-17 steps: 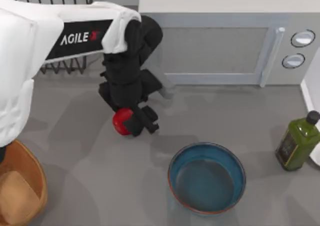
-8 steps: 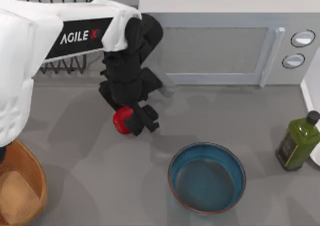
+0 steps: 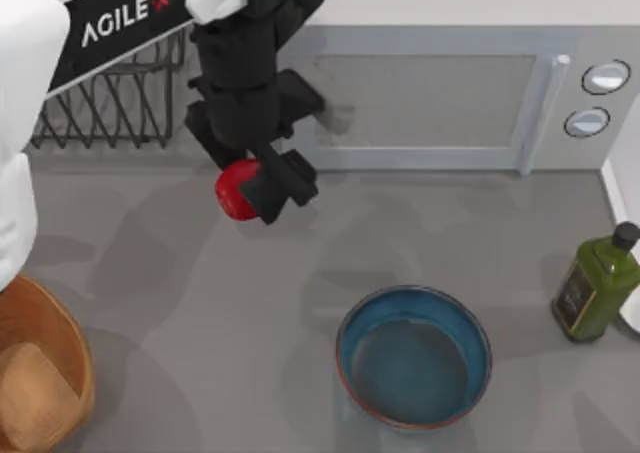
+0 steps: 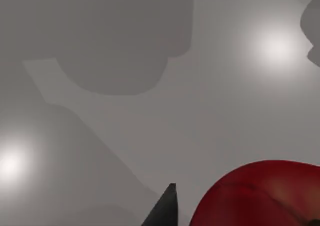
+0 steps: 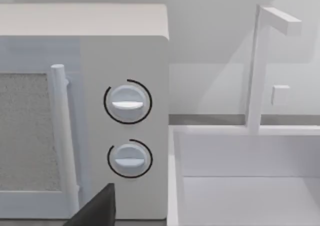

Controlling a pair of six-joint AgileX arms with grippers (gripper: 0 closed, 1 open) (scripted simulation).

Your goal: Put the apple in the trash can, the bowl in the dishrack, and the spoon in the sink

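- Grey desk [image 3: 180,303] carrying a microwave [image 3: 450,98] at the back, dishrack [image 3: 110,113] to its left.
- Trash can [image 3: 40,373] at the lower left corner.
- Bowl [image 3: 413,356] front of centre, well apart from the end effector.
- Left end effector [image 3: 262,185] clenched on the apple [image 3: 234,188], raised above the desk, before the microwave.
- Right end effector [image 5: 97,208] facing the microwave dials; state unclear.

Our left arm reaches in from ten o'clock across the table's upper left, wrist angled downward, our left gripper [image 3: 258,188] clamped on the apple [image 3: 236,187], lifted above the tabletop.
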